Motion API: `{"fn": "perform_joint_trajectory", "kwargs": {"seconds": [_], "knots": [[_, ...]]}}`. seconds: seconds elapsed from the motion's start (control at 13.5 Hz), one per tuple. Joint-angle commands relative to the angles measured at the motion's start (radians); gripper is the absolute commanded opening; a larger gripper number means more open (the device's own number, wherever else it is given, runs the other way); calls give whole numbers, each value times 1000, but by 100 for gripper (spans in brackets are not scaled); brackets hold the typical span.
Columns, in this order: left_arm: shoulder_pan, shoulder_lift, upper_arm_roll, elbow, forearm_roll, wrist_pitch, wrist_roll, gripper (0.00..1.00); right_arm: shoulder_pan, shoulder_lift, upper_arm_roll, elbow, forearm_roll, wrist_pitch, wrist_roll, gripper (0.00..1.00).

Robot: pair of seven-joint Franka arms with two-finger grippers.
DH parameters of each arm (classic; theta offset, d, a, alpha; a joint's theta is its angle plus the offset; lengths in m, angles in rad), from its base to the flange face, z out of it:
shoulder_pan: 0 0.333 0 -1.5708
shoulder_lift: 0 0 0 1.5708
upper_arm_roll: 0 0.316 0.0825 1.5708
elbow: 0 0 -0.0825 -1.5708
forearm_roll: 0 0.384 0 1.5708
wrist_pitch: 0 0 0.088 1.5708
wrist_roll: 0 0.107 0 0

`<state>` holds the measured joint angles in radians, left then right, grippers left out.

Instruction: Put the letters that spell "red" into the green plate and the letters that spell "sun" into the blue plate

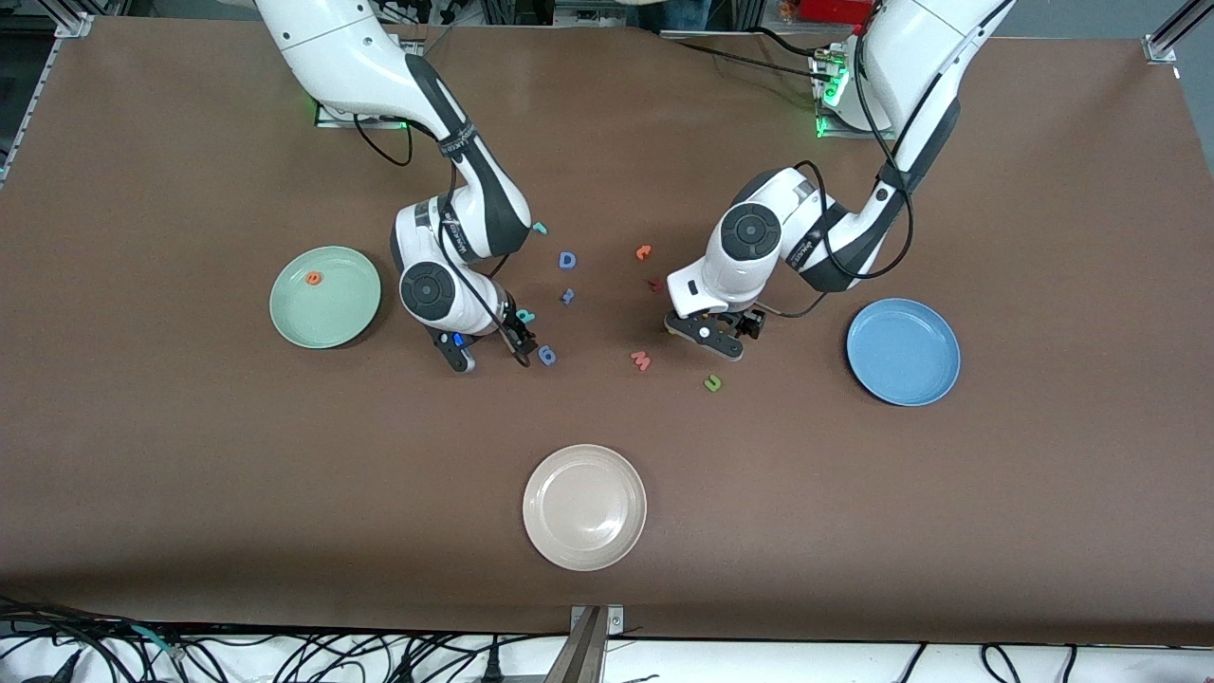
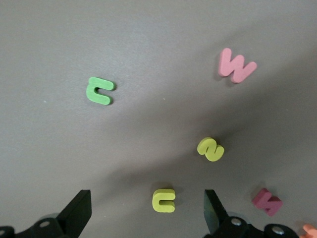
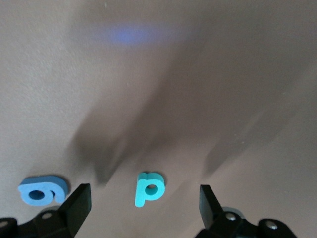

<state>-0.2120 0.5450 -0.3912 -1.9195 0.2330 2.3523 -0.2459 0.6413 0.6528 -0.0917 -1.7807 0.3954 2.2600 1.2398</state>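
Note:
The green plate holds the orange "e". My right gripper is open, low over the table, with the teal "d" lying between its fingers, untouched. The small teal "r" lies nearer the robots' bases. My left gripper is open over the yellow "u", which lies flat between its fingers. The yellow "s" lies close by, the green "n" a little farther off. The blue plate has nothing in it.
A white plate sits nearest the front camera. Other loose letters lie mid-table: a blue "D", a small blue one, a blue one beside the right gripper, an orange one, a dark red one, a pink "w".

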Motion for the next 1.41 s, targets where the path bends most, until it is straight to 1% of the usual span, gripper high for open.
{"fn": "perform_joint_trajectory", "kwargs": {"seconds": [0.0, 0.07, 0.22, 0.3, 0.52, 0.59, 0.67, 0.82, 0.89, 0.96, 1.11, 1.19, 1.34], "knots": [[17, -5, -6, -7, -63, 1, 85, 100, 21, 31, -6, 26, 25, 22, 18, 89], [22, -14, -6, -25, -66, 18, 85, 100, 21, 34, -6, 26, 26, 23, 18, 83], [20, -42, -5, -122, -124, 141, 86, 100, 20, 33, -6, 26, 25, 19, 17, 59], [17, -59, -5, -159, -124, 175, 86, 100, 20, 33, -6, 26, 25, 18, 13, 48], [5, -66, -2, -194, -123, 218, 85, 100, 20, 33, -6, 26, 25, 16, 4, 17], [-3, -66, -2, -211, -121, 238, 83, 100, 20, 33, -6, 26, 25, 16, 3, 8], [-4, -65, 2, -216, -121, 248, 80, 100, 20, 33, -6, 26, 23, 15, 3, 4], [-4, -63, 3, -227, -120, 258, 74, 100, 15, 13, -16, 37, 14, 1, -2, 3], [-4, -63, 5, -233, -120, 271, 76, 100, 3, -24, -32, 47, 11, -60, -8, 3], [-4, -62, 8, -240, -107, 281, 74, 100, -9, -36, -58, 97, 11, -157, -35, 3], [-10, -56, 24, -239, -84, 288, 71, 100, -18, -38, -127, 214, 11, -387, -115, 3], [-10, -54, 34, -236, -84, 288, 71, 100, -18, -39, -179, 254, 11, -483, -176, 3], [-15, -48, 49, -233, -83, 297, 71, 100, -18, -62, -287, 280, 11, -635, -348, 3]]}}
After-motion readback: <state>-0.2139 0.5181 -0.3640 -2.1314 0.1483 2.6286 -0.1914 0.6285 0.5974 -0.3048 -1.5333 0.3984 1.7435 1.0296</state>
